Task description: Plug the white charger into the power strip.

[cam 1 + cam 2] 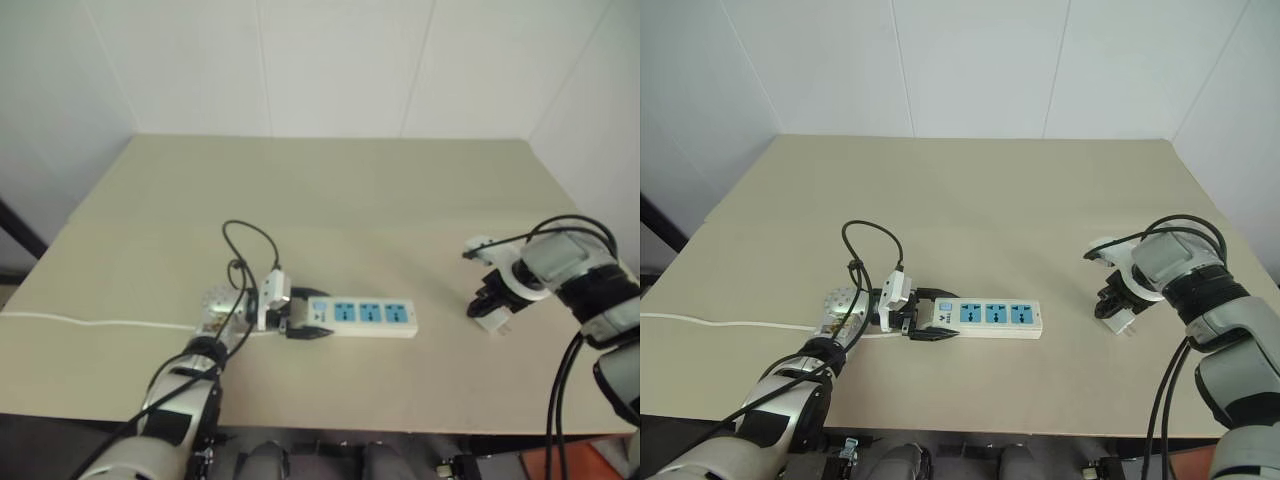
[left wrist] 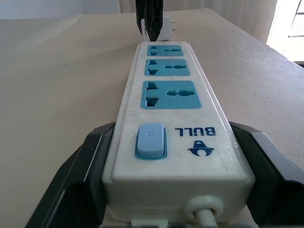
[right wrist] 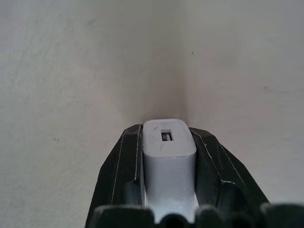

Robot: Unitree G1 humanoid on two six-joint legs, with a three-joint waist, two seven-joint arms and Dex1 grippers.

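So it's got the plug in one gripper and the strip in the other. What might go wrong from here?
1. The right gripper pinches the white charger only by its smooth sides, so pushing it into a socket might make it slip or tilt.
2. The left gripper holds the power strip at its switch end only; the far end could swing under a push.
3. The charger sits well off to the side, so lining up its prongs may fail.

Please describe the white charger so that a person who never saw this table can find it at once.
Look at the right side of the beige table, well away from the power strip. There the right hand grips the white charger between its black fingers. It is a small rounded white block with a USB slot at one end.
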